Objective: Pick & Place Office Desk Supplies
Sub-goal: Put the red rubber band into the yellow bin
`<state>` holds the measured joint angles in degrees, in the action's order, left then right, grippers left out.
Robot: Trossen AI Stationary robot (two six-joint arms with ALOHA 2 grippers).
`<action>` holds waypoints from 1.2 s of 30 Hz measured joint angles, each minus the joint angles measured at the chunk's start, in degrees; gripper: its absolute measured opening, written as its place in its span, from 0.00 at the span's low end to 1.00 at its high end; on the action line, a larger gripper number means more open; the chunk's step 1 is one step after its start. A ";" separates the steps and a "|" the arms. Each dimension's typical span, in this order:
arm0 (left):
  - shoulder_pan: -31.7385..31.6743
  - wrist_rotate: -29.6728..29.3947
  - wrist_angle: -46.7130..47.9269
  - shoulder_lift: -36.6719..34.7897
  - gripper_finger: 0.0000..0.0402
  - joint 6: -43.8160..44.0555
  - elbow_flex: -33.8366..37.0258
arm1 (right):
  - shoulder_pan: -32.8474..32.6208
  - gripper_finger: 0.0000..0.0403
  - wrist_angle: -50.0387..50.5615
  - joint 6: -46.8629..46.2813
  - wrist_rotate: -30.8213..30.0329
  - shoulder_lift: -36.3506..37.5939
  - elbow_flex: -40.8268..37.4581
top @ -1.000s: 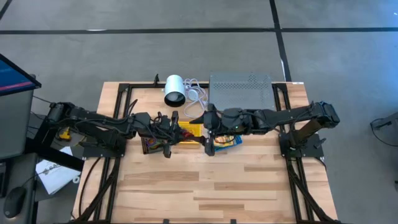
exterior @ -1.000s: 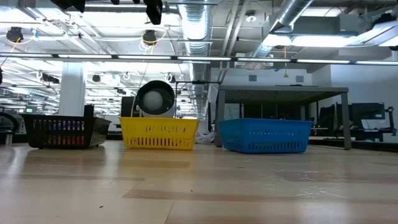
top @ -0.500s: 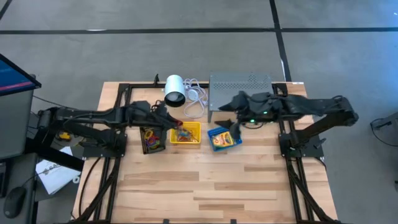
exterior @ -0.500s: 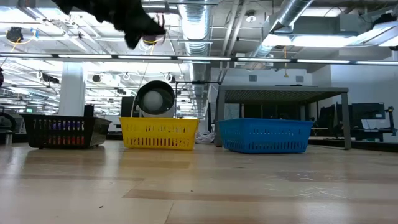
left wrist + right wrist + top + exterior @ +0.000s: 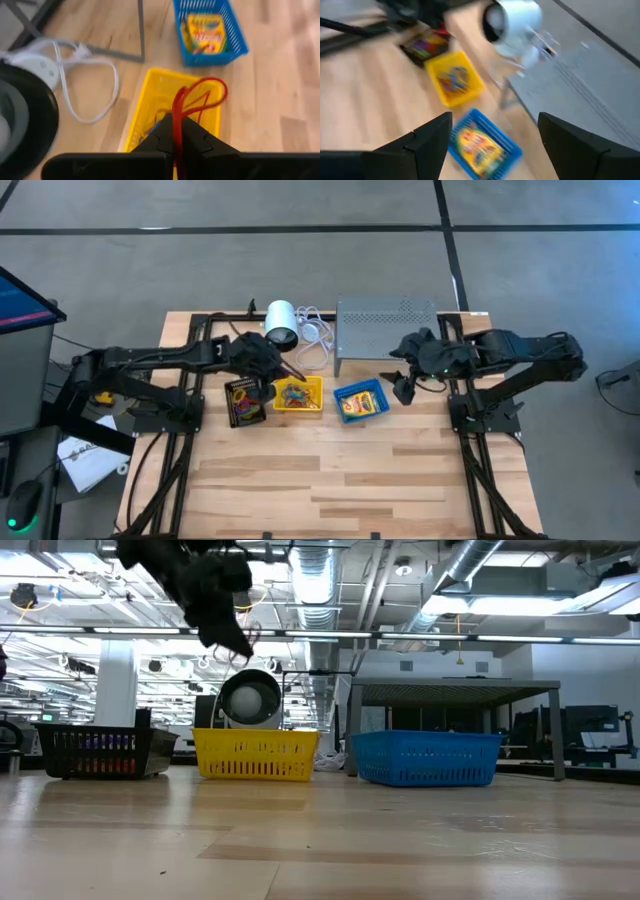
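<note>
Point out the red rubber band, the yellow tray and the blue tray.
red rubber band (image 5: 200,97): left wrist view, on its upper loop.
yellow tray (image 5: 315,394): high view, on its right wall.
blue tray (image 5: 235,47): left wrist view, on its near wall.

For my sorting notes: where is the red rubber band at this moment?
The red rubber band hangs pinched in the left gripper, above the yellow tray, between the black tray and blue tray.

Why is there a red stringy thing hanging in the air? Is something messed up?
Nothing is spilled or broken. The red rubber band dangles because the left gripper is pinching it above the yellow tray. The crayon box lies in the blue tray.
</note>
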<state>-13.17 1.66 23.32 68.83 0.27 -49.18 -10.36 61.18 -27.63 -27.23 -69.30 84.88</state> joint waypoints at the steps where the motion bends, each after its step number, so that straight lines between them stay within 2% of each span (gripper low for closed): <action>1: -0.19 0.12 0.58 0.92 0.00 -0.02 -0.01 | -0.25 0.72 1.62 -1.14 -1.50 -0.09 -0.49; 6: -0.48 0.58 1.36 6.65 0.00 -0.40 -0.10 | -0.45 0.72 5.49 -5.06 -3.75 0.07 -4.98; 10: -0.48 3.12 1.37 9.54 0.00 -0.51 -0.10 | -0.58 0.72 5.47 -7.29 -3.73 0.88 -8.23; 25: -0.35 3.30 0.44 19.19 0.00 -0.49 -0.70 | -0.88 0.72 2.11 -10.08 -4.28 1.88 -14.74; 36: -0.30 4.69 -1.30 19.75 0.00 -0.48 -1.45 | -0.88 0.72 1.56 -9.87 -4.21 1.82 -14.99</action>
<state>-13.47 6.35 22.03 88.58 -0.21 -50.63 -11.25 62.74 -37.50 -31.44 -67.48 69.89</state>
